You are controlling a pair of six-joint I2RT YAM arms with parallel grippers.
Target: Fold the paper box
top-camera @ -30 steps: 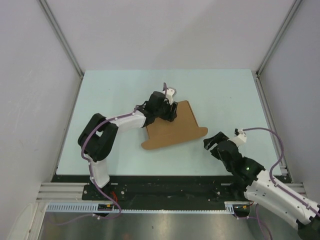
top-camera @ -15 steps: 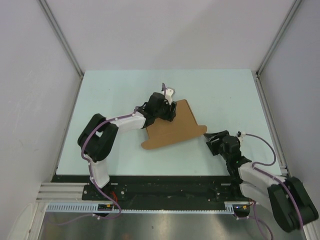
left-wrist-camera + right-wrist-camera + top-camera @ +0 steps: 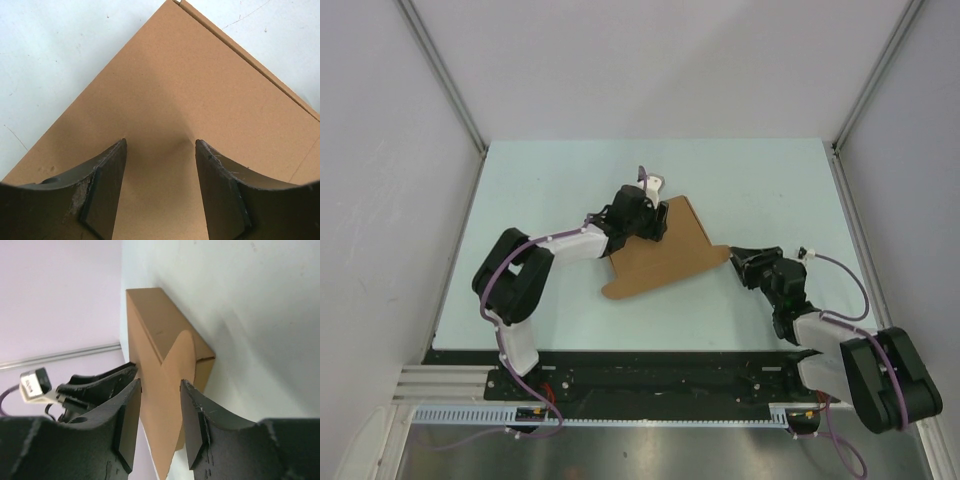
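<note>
Shows a flat brown paper box (image 3: 665, 262) lying near the middle of a pale surface (image 3: 770, 190). Places the left claw (image 3: 657, 227) over the box's far left corner, jaws partly open at the bare cardboard; cannot tell whether gripping it. Places the right claw (image 3: 736, 256) at the box's right-hand flap, jaws partly apart with the flap's edge in the gap; cannot tell whether touching.
</note>
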